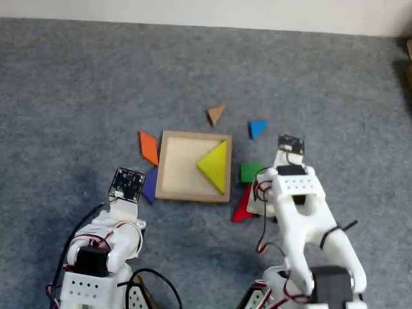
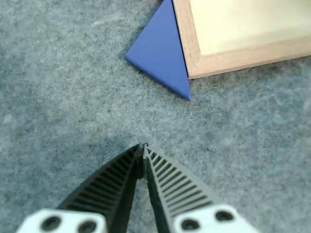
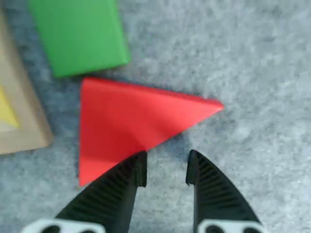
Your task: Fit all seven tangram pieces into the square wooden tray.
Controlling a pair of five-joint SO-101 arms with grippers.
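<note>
Red triangle (image 1: 242,206) partly hidden by R hand (image 3: 165,167), jaws apart.

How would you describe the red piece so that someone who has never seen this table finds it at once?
Start at the square wooden tray on the grey carpet. Off its corner nearest the right gripper, next to the green square, lies the red triangle. It is the only red piece, and its green neighbour has four sides.
</note>
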